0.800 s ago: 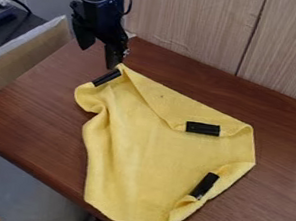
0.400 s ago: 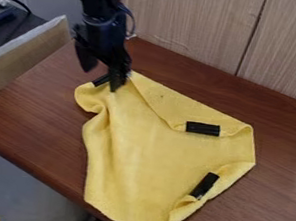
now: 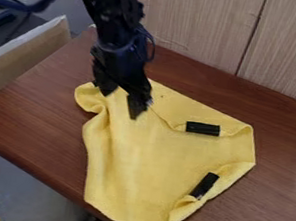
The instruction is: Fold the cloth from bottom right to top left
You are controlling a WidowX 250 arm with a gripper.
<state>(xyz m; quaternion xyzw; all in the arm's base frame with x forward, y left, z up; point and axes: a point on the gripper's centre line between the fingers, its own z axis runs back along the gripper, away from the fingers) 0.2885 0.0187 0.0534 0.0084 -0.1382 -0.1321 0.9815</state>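
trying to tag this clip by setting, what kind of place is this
Probably a lab or workshop corner rather than a home: a black robot arm hangs over a dark reddish-brown wooden table, with a pale wood-grain panel behind and loose black cables at upper left.

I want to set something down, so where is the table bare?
In the picture, the table is bare right of the yellow cloth, below the wood panelling, and left of the cloth, alongside the tan board. It's crowded at the cloth's upper left, where the hand hangs.
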